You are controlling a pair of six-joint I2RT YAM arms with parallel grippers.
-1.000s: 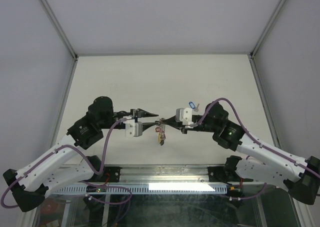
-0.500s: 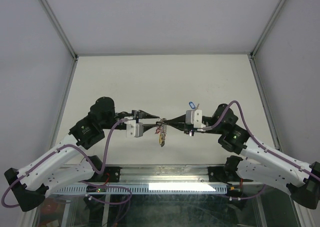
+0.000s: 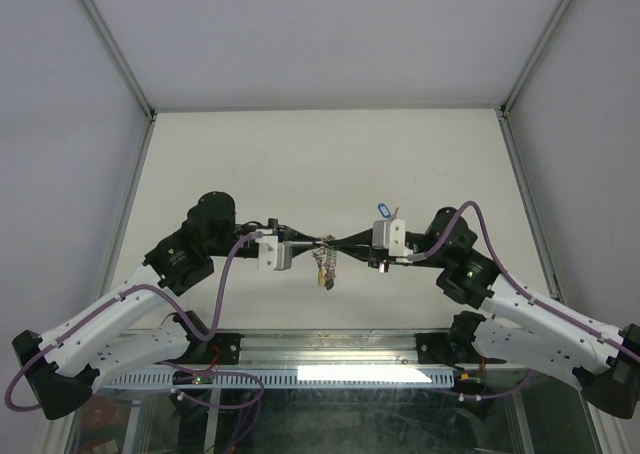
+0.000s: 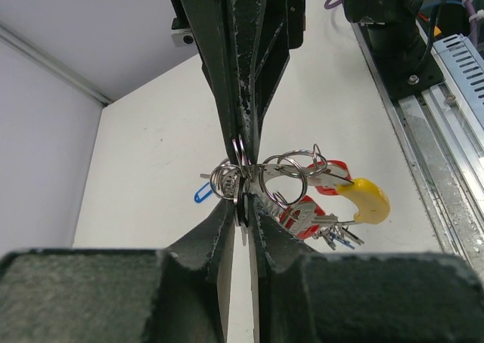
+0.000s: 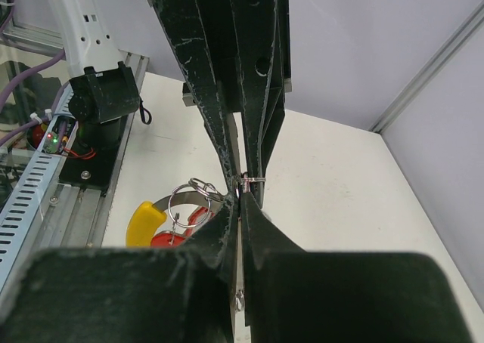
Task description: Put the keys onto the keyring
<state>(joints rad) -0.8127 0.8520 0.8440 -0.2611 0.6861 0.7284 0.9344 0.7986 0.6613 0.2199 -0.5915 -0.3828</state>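
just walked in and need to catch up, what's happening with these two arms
Both arms meet tip to tip above the table. The left end effector and the right end effector each pinch the keyring, with red- and yellow-tagged keys hanging off it. One blue-tagged key lies loose on the table.

Keyring [image 4: 221,183] partly hidden by left gripper [image 4: 243,207]

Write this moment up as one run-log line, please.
left jaws: pinching keyring | right jaws: shut on keyring | bunch of keys: hanging from keyring | blue-tagged key: lying on table
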